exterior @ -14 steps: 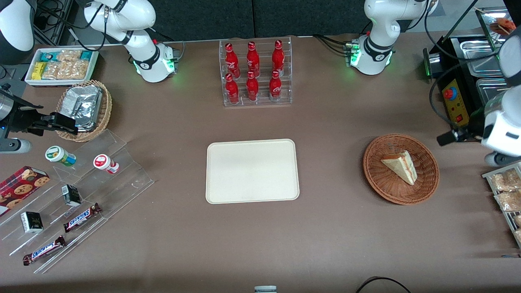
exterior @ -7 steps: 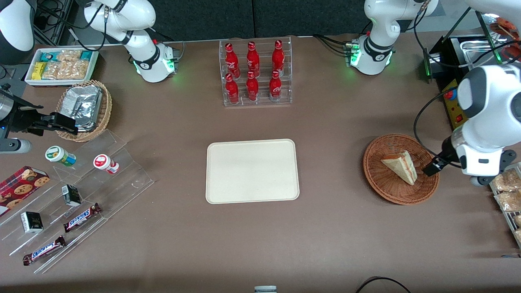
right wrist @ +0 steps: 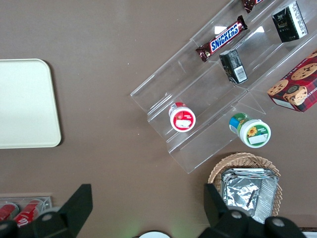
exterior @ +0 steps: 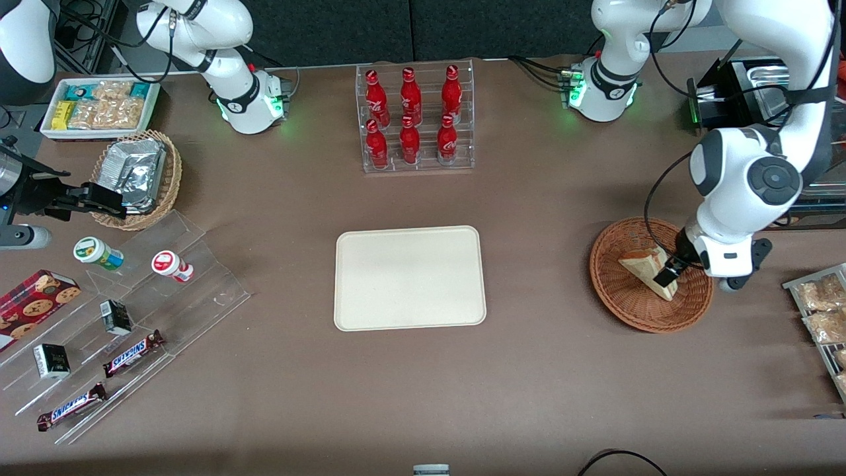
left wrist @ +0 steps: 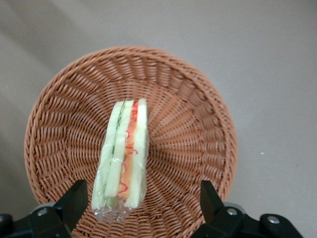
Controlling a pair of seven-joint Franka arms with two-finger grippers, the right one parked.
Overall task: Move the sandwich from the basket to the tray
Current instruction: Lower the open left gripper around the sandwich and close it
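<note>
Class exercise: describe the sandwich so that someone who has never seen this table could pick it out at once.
Start at the round reddish-brown wicker basket toward the working arm's end of the table. The sandwich stands in it on edge, a clear-wrapped pale wedge striped red-orange and green. The gripper hangs just above it, fingers open on either side.

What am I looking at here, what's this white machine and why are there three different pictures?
These are two white robot arms at a brown table. One picture looks down from the front; the other two come from cameras on the arms' wrists. The working arm's pincer hangs open over the sandwich, a wrapped wedge lying in the round woven basket; its two fingers stand apart on either side, holding nothing. The cream tray lies mid-table. Red bottles stand in a clear rack, with snacks toward the parked arm's end.
</note>
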